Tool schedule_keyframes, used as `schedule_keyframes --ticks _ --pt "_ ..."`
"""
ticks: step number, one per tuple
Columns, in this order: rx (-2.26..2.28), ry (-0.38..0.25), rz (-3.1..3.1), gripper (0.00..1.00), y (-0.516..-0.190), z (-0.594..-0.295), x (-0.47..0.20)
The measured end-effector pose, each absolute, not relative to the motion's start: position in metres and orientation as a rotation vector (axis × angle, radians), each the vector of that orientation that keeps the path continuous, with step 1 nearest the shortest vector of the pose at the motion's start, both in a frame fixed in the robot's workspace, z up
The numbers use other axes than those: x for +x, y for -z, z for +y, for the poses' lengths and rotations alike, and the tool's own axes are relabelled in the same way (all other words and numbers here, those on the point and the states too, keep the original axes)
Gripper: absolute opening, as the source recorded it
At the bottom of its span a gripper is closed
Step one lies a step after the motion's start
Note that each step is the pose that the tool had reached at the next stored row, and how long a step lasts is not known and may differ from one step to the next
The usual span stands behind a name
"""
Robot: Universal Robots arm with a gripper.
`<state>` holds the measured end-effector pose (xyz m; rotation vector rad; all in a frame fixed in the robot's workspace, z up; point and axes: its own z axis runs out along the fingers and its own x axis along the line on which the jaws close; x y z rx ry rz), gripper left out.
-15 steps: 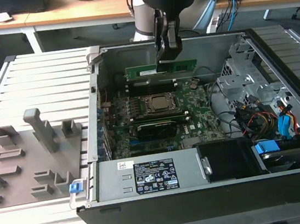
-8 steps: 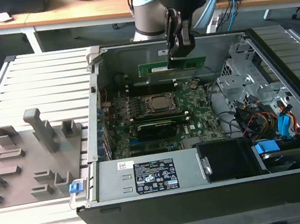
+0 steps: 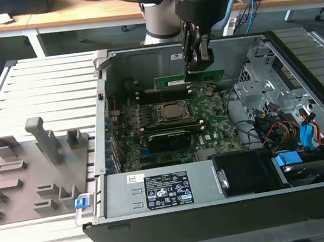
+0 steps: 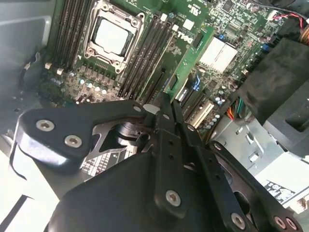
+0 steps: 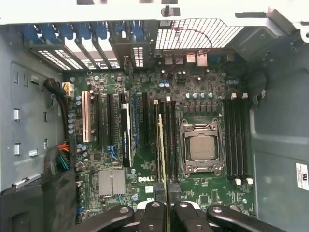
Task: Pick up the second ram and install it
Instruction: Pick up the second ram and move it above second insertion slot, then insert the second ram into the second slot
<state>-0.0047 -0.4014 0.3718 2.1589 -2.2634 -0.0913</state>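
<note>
**A:** Where's the second ram (image 3: 189, 79) at?

**B:** It's in my gripper (image 3: 196, 65), fingers pinched shut on its upper edge. It stands on edge over the motherboard (image 3: 210, 126), running along the memory slots (image 5: 173, 135) right beside the CPU socket (image 5: 201, 147). Can't tell if it's touching a slot.

**A:** Any labels?

**B:** There's a big dark label (image 3: 167, 190) on the grey metal cover (image 3: 119, 201) and a white sticker (image 5: 301, 176) on the case wall (image 5: 275, 145). The print's too small for me to read.
</note>
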Motion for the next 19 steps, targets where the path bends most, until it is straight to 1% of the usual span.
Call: schedule_keyframes --ticks 4,19 --pt "2.159 0.091 -2.263 0.14 -0.363 -0.401 -0.004" --pt "2.16 0.093 -2.264 0.14 -0.359 -0.399 -0.004"
